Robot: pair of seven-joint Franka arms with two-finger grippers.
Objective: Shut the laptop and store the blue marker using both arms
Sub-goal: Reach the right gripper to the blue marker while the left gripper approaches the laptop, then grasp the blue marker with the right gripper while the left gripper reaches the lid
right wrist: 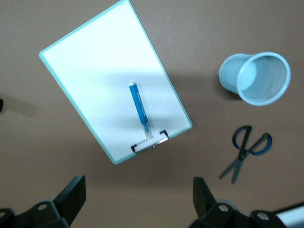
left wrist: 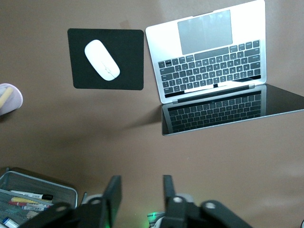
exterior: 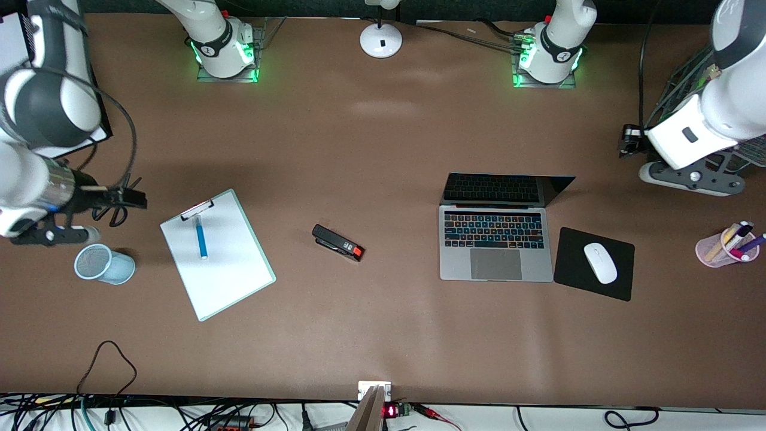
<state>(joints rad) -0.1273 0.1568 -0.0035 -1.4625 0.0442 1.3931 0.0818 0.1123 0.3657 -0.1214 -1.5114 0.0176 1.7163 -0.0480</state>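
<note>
The laptop (exterior: 495,239) stands open toward the left arm's end of the table, its dark screen tilted back; it also shows in the left wrist view (left wrist: 211,71). The blue marker (exterior: 200,236) lies on a white clipboard (exterior: 218,263) toward the right arm's end, and shows in the right wrist view (right wrist: 139,108). My left gripper (exterior: 625,140) is open and empty, up over bare table beside the laptop's screen end (left wrist: 141,192). My right gripper (exterior: 134,197) is open wide and empty, up over the table beside the clipboard's clip (right wrist: 137,194).
A blue mesh cup (exterior: 105,263) stands upright near scissors (right wrist: 244,152). A black stapler (exterior: 338,242) lies mid-table. A white mouse (exterior: 600,262) sits on a black pad (exterior: 619,281). A pink pen cup (exterior: 727,245) and a mesh tray (left wrist: 28,199) stand at the left arm's end.
</note>
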